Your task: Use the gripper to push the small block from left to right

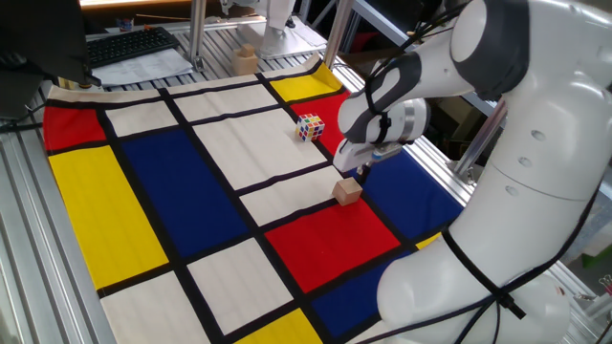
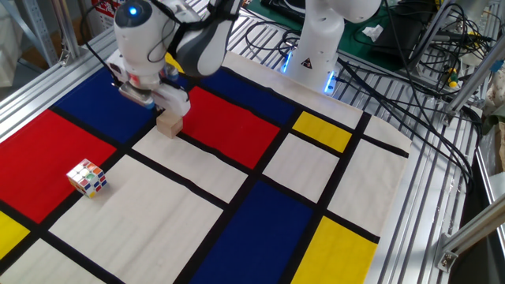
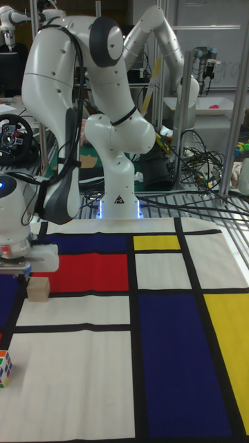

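Note:
The small block (image 1: 348,191) is a plain tan wooden cube lying where a white, a red and a blue panel of the mat meet. My gripper (image 1: 361,173) hangs low right behind it, its black tip shut and empty, at or touching the block's far edge. In the other fixed view the white housing covers the top of the small block (image 2: 168,126), with the gripper (image 2: 162,116) pressed close against it. The tall fixed view shows the small block (image 3: 39,288) just under the gripper (image 3: 28,274) at the left edge.
A multicoloured puzzle cube (image 1: 309,127) sits on the mat beyond the block, seen too as the puzzle cube (image 2: 87,177) at the edge of a red panel. The mat's edge and aluminium rails (image 1: 440,172) run close behind the gripper. Another wooden block (image 1: 247,60) stands off the mat.

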Controlling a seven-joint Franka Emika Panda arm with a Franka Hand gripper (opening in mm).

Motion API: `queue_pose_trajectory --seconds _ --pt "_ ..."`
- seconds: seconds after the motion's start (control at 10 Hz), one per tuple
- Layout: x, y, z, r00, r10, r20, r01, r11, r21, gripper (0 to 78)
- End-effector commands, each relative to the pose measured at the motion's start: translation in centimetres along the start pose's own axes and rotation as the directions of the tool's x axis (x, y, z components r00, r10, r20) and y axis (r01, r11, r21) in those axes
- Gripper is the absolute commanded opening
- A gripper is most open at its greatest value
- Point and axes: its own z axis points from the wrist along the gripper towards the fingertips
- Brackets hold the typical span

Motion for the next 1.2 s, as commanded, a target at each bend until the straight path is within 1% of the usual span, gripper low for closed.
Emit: queue_pose_trajectory --seconds 0.1,0.6,0.7,0.8,1.0,1.2 --pt "-0.2 0.0 0.0 1.000 0.012 0.003 -0.012 1.000 0.007 0.0" --pt "-0.3 0.2 0.4 1.000 0.024 -0.003 -0.024 1.000 0.006 0.0" --pt "-0.2 0.3 0.6 0.999 0.032 -0.006 -0.032 0.999 0.008 0.0" --pt "0.1 0.3 0.8 0.999 0.045 -0.015 -0.045 0.999 0.015 0.0" --pt "0.6 0.5 1.1 0.999 0.051 -0.015 -0.051 0.999 0.004 0.0" --pt "0.7 0.5 1.1 0.999 0.053 -0.014 -0.053 0.999 -0.013 0.0"
